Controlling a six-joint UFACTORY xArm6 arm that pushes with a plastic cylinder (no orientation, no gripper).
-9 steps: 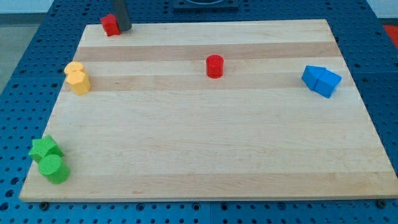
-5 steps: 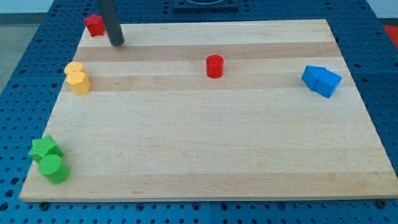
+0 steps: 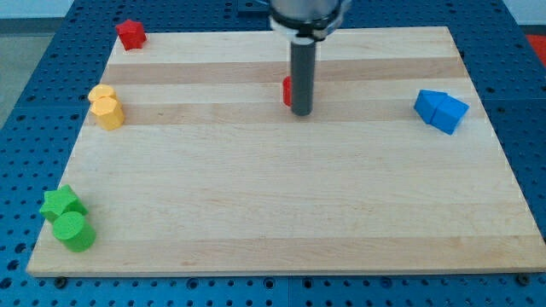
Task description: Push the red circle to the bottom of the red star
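My tip sits near the upper middle of the frame, right in front of the red circle, mostly hiding it; there is no gripper, only a rod; the red star lies at the counter's upper-left corner, well apart.

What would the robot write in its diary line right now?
my tip at red circle, mostly hiding it | red star at board's top-left corner | push not done

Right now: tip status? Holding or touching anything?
My tip: no gripper, holds nothing; down on the board, just right of the red circle, which the rod mostly hides. Contact cannot be told.
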